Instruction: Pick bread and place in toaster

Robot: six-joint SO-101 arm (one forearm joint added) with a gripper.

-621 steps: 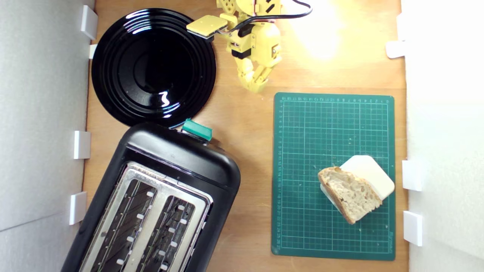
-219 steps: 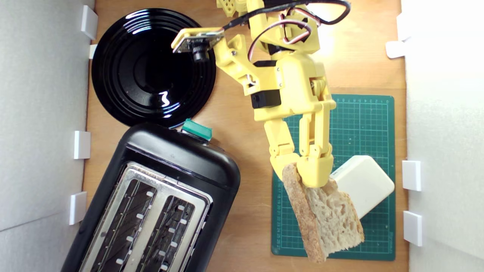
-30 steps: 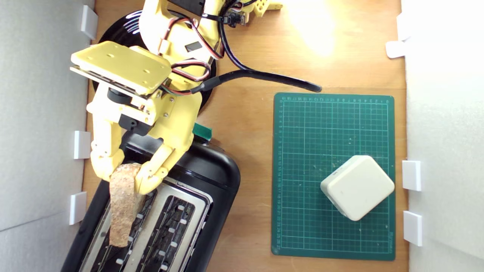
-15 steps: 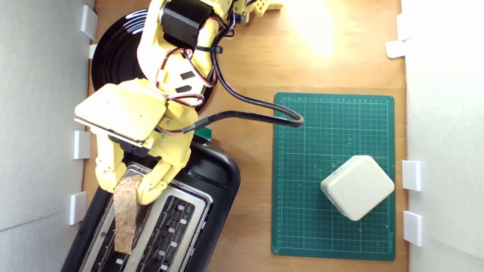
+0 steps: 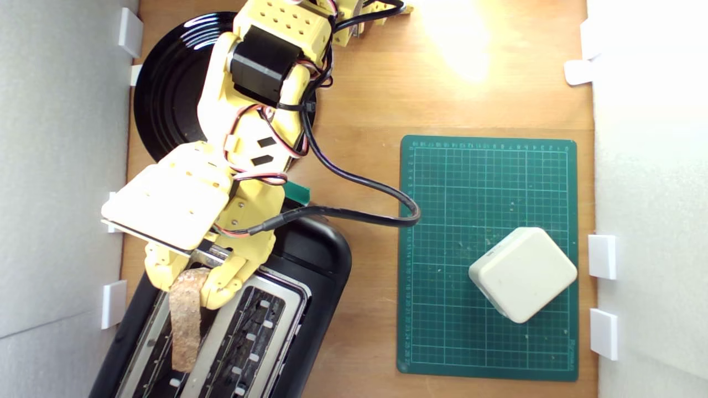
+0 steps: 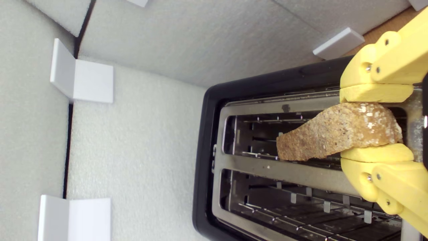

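Hand (image 6: 374,125) opening around bread (image 6: 334,135), held crust-up over the toaster (image 5: 310,260) slot nearer the exterior view's left, tip entering; pickup done, lowering and release still to finish.

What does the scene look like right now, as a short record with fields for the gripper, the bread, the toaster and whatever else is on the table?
gripper: opening around the bread, over the toaster
bread: held crust-up, lined up along the slot nearer the exterior view's left, not yet fully released
toaster: black, metal top plate, two slots; other slot empty
black plate: beyond the toaster, partly hidden by the arm
green cutting mat: at the exterior view's right
cream block: resting on the mat
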